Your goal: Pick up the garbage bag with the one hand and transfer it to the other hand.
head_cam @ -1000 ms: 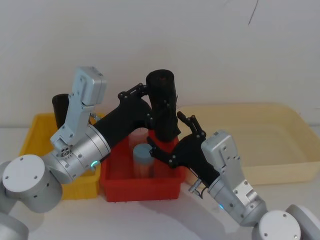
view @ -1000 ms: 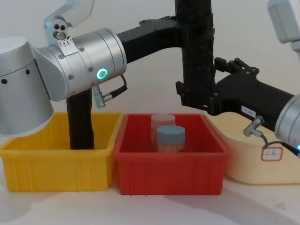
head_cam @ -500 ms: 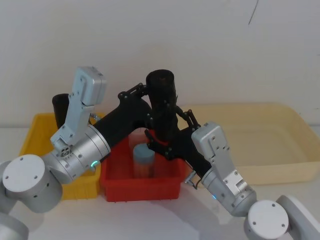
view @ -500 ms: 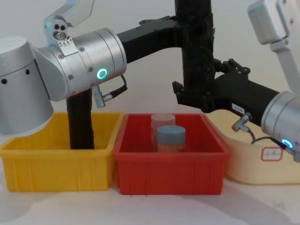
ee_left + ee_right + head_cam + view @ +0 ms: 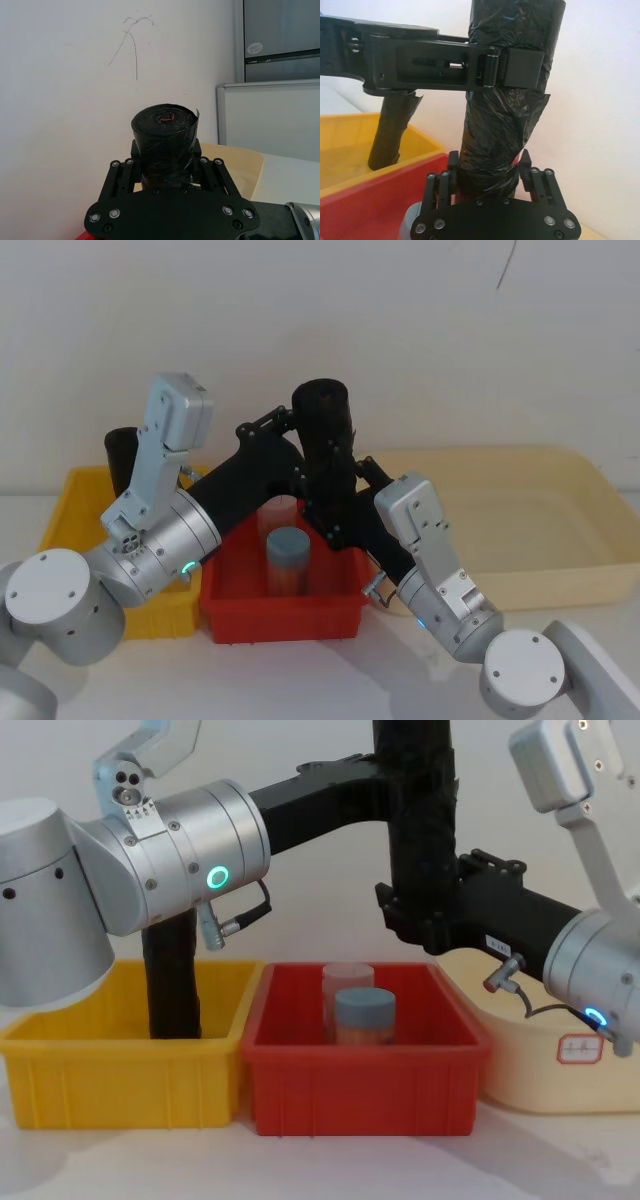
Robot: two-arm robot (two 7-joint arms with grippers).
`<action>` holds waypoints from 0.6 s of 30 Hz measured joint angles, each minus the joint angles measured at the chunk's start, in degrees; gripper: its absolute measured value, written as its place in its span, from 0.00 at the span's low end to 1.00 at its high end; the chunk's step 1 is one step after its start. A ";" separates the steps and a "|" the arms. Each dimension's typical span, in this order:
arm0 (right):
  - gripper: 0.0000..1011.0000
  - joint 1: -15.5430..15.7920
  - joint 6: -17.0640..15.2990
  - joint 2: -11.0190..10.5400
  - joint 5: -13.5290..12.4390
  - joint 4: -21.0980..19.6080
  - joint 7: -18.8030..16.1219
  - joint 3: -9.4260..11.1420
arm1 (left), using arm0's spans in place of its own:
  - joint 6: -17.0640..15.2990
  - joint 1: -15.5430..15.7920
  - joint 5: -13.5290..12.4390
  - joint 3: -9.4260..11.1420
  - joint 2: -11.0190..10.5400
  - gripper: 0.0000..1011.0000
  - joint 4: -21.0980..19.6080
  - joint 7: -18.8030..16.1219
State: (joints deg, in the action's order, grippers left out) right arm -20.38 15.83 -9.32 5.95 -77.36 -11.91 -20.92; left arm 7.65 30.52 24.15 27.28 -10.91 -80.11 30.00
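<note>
The tall matte black roll of garbage bags [image 5: 415, 850] hangs upright above the red plastic bin [image 5: 360, 1085]; the left gripper [image 5: 415, 785] pinches its upper part; the right gripper [image 5: 420, 915] is closing its fingers around its lower part.

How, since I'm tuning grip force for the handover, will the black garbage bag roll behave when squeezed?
Probably stiff: the garbage bag stands straight, clamped high by the left gripper, with the right gripper closing low around it. Its wrinkled loose wrap may slip or dent. Tall and narrow, it would likely tip if set down.
</note>
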 joint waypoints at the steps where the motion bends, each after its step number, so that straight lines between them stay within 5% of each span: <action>1: 0.69 -0.04 -0.09 0.07 0.02 0.02 0.00 0.03 | 0.00 0.00 0.00 0.00 0.00 0.51 0.00 0.00; 7: 0.52 -0.09 -0.72 0.28 0.01 0.02 -0.28 0.35 | 0.00 0.00 0.00 0.00 0.00 0.51 0.00 0.00; 18: 0.49 0.34 -2.08 0.02 -1.66 -1.34 -2.10 0.66 | 0.01 0.00 0.00 0.00 0.00 0.58 0.00 0.00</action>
State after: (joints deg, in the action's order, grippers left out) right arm -20.04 13.75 -9.31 4.30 -78.70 -14.01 -20.26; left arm 7.65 30.52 24.16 27.27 -10.90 -80.12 30.00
